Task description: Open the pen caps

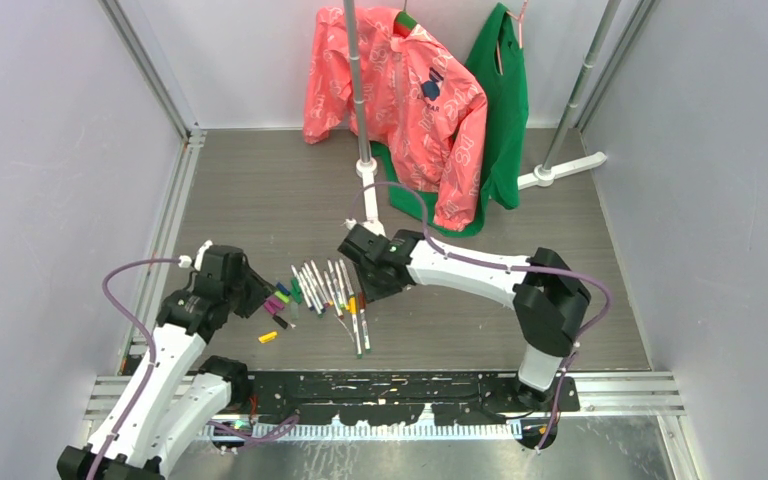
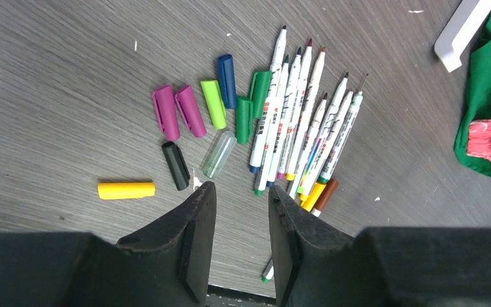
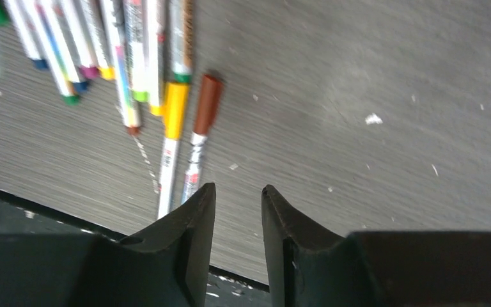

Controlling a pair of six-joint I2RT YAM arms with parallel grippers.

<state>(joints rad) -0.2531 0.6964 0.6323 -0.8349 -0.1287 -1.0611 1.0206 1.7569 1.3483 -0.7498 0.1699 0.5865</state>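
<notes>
Over the surface (image 2: 57, 70) we see the left pincer (image 2: 241, 195) and right pincer (image 3: 238, 192) narrowly spread, empty; pens (image 2: 300, 128) at the left's three o'clock.

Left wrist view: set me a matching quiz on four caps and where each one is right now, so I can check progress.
Caps:
1. loose yellow cap
2. blue cap
3. clear cap
4. brown cap

Places:
A. still on its pen
B. right beside the black cap
C. lying alone, left of all the others
D. between the lime cap and a green cap

Pairs: 1-C, 2-D, 3-B, 4-A.
</notes>
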